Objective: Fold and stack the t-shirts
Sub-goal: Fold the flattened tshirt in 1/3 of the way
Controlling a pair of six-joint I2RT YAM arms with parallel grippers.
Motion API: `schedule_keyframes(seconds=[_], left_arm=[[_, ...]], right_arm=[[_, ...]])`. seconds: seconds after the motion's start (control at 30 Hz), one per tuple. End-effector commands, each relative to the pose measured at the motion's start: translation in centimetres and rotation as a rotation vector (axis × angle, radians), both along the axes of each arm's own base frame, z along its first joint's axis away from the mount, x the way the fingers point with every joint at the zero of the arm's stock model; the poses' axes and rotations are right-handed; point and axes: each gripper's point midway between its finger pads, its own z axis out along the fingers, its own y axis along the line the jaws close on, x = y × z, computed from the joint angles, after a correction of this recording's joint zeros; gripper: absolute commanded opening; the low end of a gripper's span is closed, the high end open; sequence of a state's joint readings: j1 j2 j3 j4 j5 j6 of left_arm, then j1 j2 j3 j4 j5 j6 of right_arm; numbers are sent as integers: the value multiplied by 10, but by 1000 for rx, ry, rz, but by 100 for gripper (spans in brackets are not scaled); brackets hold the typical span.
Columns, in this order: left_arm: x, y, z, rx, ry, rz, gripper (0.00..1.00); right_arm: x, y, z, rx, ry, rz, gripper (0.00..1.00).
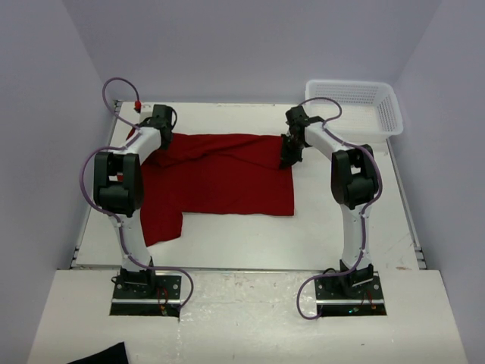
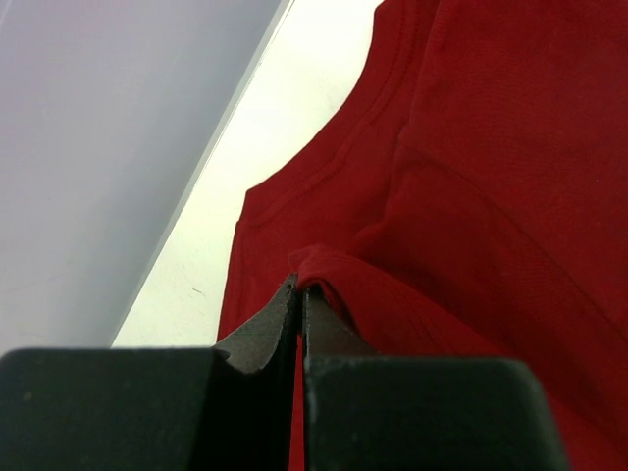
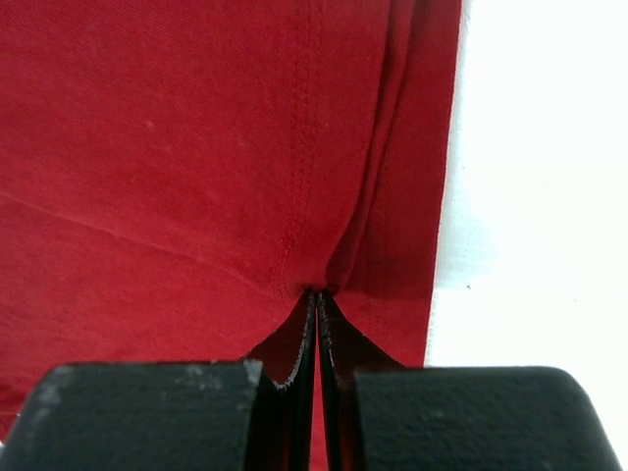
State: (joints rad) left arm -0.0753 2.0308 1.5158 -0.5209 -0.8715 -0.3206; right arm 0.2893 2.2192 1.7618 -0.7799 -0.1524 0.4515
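Left gripper point(image 2: 299, 294): clamped on t-shirt point(image 1: 227, 178) fold near neckline | right gripper point(image 3: 316, 299): clamped near side edge | cloth: light, limp, likely sags; grip hems.

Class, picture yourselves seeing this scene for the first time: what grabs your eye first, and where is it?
A big red t-shirt sprawls across the middle of the white table, its far edge rumpled. The left claw and right claw each pinch that far edge, one at each end. A white basket sits at the far right corner.
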Motion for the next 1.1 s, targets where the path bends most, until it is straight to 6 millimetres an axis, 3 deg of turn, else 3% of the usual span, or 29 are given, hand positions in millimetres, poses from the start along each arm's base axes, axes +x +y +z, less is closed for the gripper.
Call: schedule_keyframes(seconds=[0.0, 0.3, 0.63, 0.83, 1.07], left_arm=[[3, 0, 11, 22, -39, 4, 0], [-19, 4, 9, 18, -51, 64, 0], [-5, 4, 56, 9, -141, 58, 0], [-10, 6, 89, 12, -213, 70, 0], [-39, 9, 85, 8, -220, 104, 0]], right_arm=[[21, 3, 26, 18, -88, -6, 0], [29, -11, 71, -40, -213, -11, 0], [56, -31, 133, -71, -351, -20, 0], [59, -42, 146, -115, -381, -7, 0], [49, -46, 155, -119, -394, -10, 0]])
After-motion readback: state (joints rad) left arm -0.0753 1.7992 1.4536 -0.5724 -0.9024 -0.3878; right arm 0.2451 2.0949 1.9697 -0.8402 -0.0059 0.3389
